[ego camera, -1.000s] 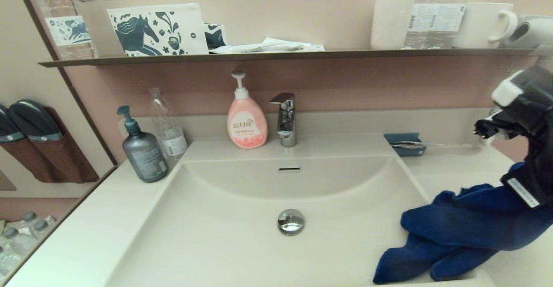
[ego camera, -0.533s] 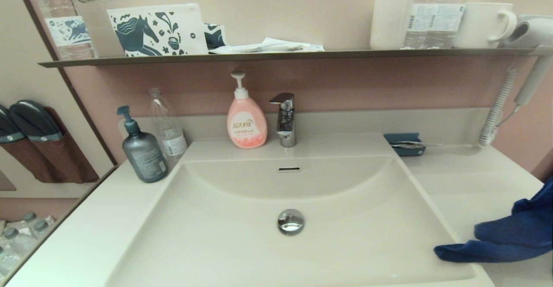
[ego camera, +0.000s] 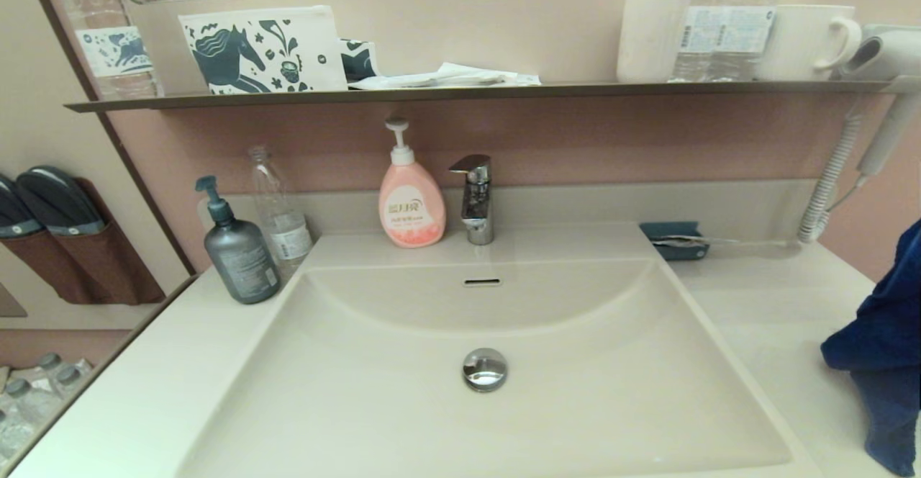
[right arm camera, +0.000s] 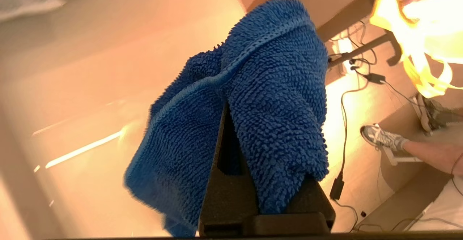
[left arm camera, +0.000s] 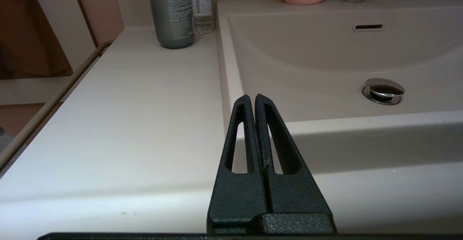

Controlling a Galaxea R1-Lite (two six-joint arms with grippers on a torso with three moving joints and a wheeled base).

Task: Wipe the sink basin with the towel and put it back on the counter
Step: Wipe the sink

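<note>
The off-white sink basin (ego camera: 403, 406) with its chrome drain plug (ego camera: 484, 369) lies bare in the middle of the head view. The royal-blue towel (ego camera: 885, 341) hangs at that view's right edge, lifted over the right end of the counter (ego camera: 777, 305). In the right wrist view my right gripper (right arm camera: 231, 113) is shut on the towel (right arm camera: 275, 88), which drapes over both fingers and hides one of them. My left gripper (left arm camera: 252, 97) is shut and empty, held low before the basin's (left arm camera: 325, 59) front left corner, out of the head view.
A grey pump bottle (ego camera: 237, 247) and a clear bottle (ego camera: 280, 212) stand back left. A pink soap dispenser (ego camera: 410, 204) and the faucet (ego camera: 475, 197) are behind the basin. A teal tray (ego camera: 676, 240) sits back right, under a dark shelf (ego camera: 468, 91). A coiled dryer cord (ego camera: 827, 190) hangs far right.
The towel has left the basin's right rim, swept right across the counter and risen off it. The right arm has gone out of the head view.
</note>
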